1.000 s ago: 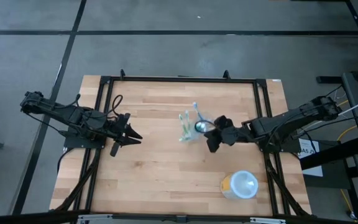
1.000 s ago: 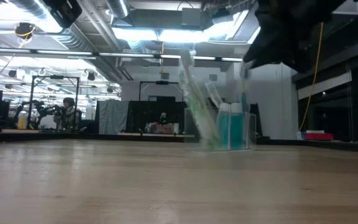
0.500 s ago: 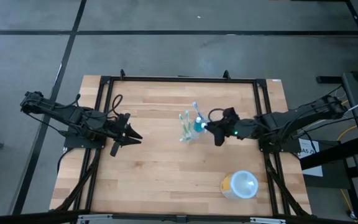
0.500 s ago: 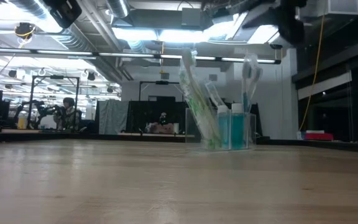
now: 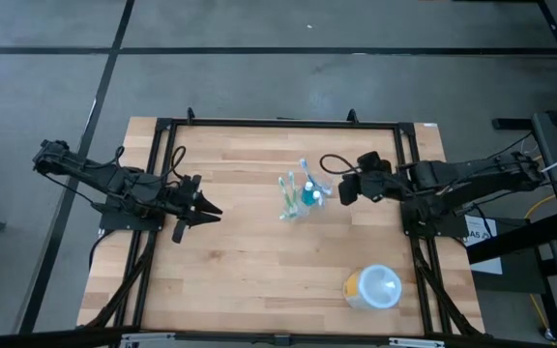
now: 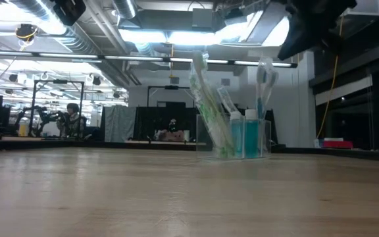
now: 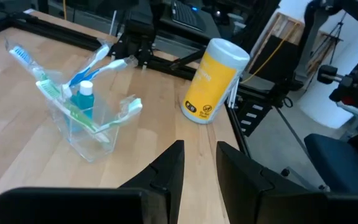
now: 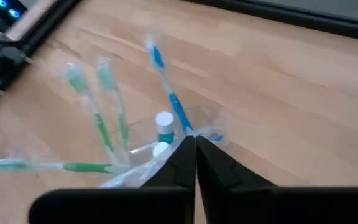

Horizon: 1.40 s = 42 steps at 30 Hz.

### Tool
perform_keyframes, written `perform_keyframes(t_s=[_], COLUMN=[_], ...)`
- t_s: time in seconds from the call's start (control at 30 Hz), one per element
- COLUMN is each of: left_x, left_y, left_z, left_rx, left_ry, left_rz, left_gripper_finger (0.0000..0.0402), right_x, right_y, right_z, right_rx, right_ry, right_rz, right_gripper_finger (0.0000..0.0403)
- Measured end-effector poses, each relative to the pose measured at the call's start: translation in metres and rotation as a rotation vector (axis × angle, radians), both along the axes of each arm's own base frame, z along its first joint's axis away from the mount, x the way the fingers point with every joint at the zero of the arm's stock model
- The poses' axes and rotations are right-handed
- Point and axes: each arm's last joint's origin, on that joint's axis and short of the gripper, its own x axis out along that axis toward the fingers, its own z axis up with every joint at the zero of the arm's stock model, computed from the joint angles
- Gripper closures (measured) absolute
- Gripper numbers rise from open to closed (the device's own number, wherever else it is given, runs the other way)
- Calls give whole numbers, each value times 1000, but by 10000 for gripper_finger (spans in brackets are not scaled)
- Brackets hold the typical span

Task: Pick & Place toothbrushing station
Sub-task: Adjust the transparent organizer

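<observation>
The toothbrushing station is a small clear holder with green and blue toothbrushes and teal bottles. It stands on its base at the middle of the wooden table, also seen in the low view. My right gripper hangs raised just to the station's right, apart from it, with its fingers shut and nothing between them. My left gripper waits at the table's left, pointing at the station, its fingers a little apart and empty.
A yellow canister with a white lid stands near the front right corner. A black frame rail runs round the table, and a cable loop lies behind my right gripper. Bare wood lies between the station and my left gripper.
My right gripper has drawn back from the station toward the table's right edge and risen. The station, shaken and blurred a second ago, now stands still and upright in the same place.
</observation>
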Motion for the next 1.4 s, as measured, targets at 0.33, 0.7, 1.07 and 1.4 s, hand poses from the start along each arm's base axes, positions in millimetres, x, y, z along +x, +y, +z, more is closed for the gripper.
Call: perform_keyframes(t_s=[0.33,0.7,1.07,1.4], left_x=[-1,-1,0,0], left_y=[-5,-4,-4,-6], left_z=[4,6,10,10], left_rx=[-57,-76,-95,-109], left_ry=[-41,-56,-101,-97], left_rz=[53,101,100,79], left_gripper_finger=[313,313,313,313], right_x=[4,7,29,51], right_y=[-53,-102,-133,-124], right_z=[-34,-54,-92,-114], right_rx=[124,352,547,664], right_ry=[129,114,119,127], right_rz=[-98,-135,-210,-163], right_gripper_finger=[400,402,402,403])
